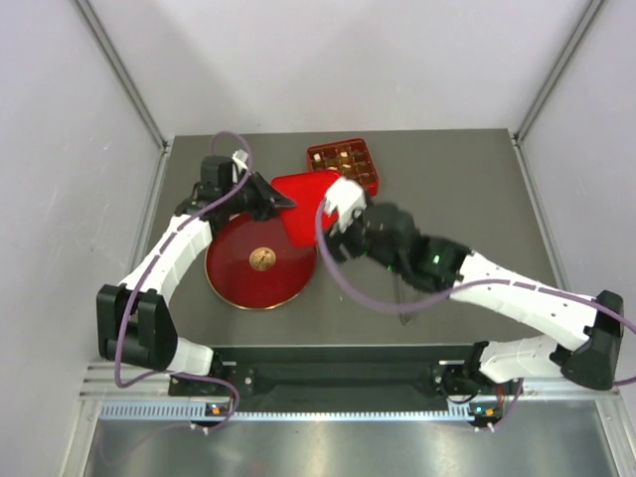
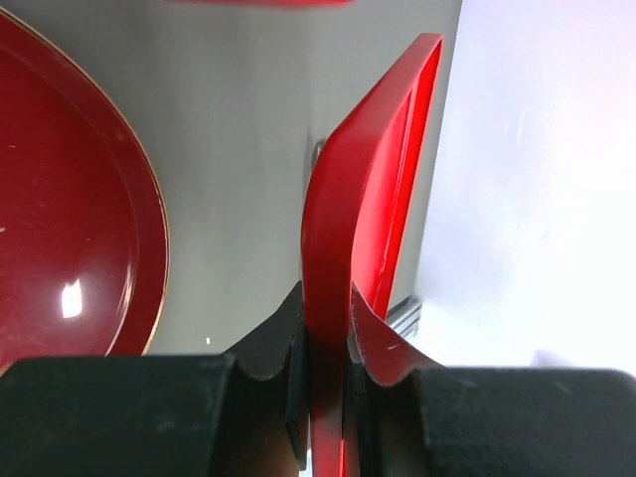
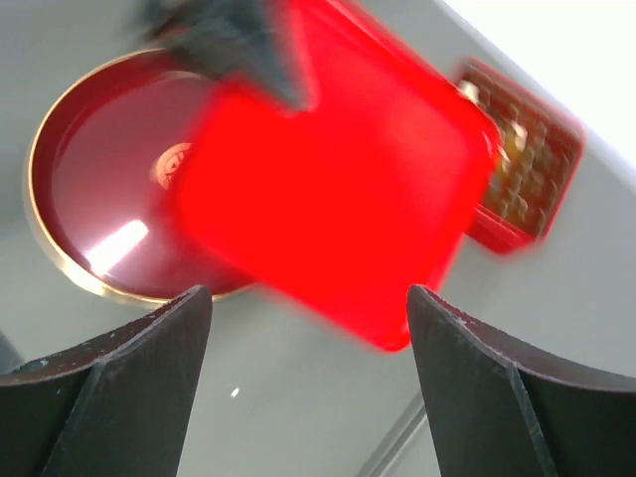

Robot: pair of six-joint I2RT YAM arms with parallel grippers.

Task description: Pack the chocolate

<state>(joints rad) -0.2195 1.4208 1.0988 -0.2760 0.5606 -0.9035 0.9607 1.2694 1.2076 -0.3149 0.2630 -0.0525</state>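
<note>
A bright red square lid (image 1: 303,194) hangs tilted over the far edge of the round plate. My left gripper (image 2: 326,333) is shut on the lid's (image 2: 368,189) edge, one finger on each face. Behind it on the table stands a red compartment box (image 1: 345,162) with small chocolate pieces (image 1: 343,157) in its cells. My right gripper (image 3: 308,308) is open, just short of the lid's (image 3: 338,189) near corner, with nothing between its fingers. The box (image 3: 522,159) appears blurred beyond the lid in the right wrist view.
A dark red round plate (image 1: 224,283) with a gold rim lies left of centre, and a flat round gold emblem is printed in its middle. White walls close in the table on three sides. Purple cables loop off both arms.
</note>
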